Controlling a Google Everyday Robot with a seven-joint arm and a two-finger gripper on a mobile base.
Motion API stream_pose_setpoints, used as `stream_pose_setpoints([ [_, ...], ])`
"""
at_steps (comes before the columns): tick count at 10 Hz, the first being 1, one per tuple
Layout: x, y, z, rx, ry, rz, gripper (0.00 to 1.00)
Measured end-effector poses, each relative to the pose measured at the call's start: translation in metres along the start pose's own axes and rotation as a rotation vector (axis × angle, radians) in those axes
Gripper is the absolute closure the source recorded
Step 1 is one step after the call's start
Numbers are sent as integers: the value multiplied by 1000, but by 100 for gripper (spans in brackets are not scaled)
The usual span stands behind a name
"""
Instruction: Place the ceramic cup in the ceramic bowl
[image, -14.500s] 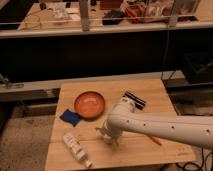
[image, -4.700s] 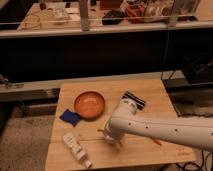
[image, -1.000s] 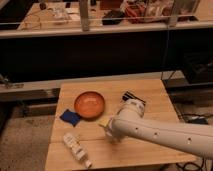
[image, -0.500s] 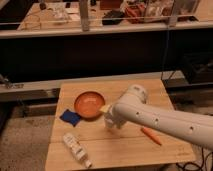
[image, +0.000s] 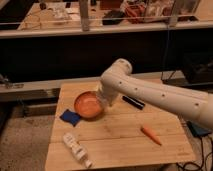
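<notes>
The ceramic bowl (image: 88, 105) is a shallow, glossy orange-brown dish on the left half of the wooden table (image: 125, 150). My white arm reaches in from the right, and its end bends down over the bowl's right rim. The gripper (image: 103, 101) sits at that rim, mostly covered by the arm's wrist. The ceramic cup does not show; the arm hides whatever is at the gripper.
A dark-blue cloth (image: 70, 118) lies against the bowl's front left. A clear plastic bottle (image: 75, 148) lies near the front left edge. An orange carrot (image: 150, 135) lies right of centre. A black object (image: 134, 102) lies in front of the arm. A railing and cluttered benches stand beyond the table.
The arm has swung from the table's front middle up and left, and its end now hangs over the bowl's right rim. The bowl, cloth, bottle and carrot have stayed put.
</notes>
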Motion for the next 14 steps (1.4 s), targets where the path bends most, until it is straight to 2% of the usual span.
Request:
stream_pose_setpoints([
  [2,9,-24,23,-3,-15,-17,100],
  [3,10,-36,41,-6,-31,-27,100],
  [5,9,-40,57,-22,-54,-43,98],
  [7,2,-36,68,-50,-83,-58,82],
  [9,-8,-34,80,-74,-120,-75,61],
  [11,-12,-30,90,-70,-155,-80,40],
  [13,-15,-31,95,-49,-185,-88,22],
  [14,-16,-31,96,-48,-193,-94,20],
])
